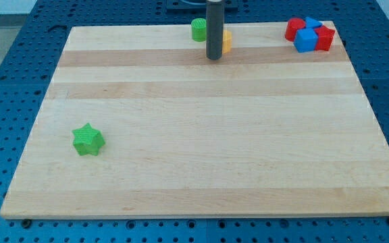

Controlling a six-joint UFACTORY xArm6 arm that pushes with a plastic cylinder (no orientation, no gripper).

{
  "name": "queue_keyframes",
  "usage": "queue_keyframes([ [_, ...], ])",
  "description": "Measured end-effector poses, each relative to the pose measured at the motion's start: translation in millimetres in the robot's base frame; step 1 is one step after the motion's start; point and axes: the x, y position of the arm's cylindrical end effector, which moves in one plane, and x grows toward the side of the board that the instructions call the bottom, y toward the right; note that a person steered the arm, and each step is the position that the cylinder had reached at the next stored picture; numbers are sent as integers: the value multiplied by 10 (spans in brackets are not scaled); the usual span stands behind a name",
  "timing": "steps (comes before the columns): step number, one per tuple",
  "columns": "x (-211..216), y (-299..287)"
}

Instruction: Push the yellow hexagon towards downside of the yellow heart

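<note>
A yellow block (227,42) sits near the view's top centre, mostly hidden behind my rod, so I cannot make out its shape. I see only this one yellow block. My tip (213,58) rests on the board just below and left of it, close to or touching it. A green block (198,30), roundish in shape, stands just left of the rod near the board's top edge.
A green star (88,140) lies at the view's left, lower down. A cluster of red blocks (294,30) and blue blocks (307,40) sits at the top right corner. The wooden board (201,155) lies on a blue perforated table.
</note>
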Motion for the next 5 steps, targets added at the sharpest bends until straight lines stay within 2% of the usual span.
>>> queue_keyframes([
  [2,-106,3],
  [4,63,312],
  [5,-81,313],
])
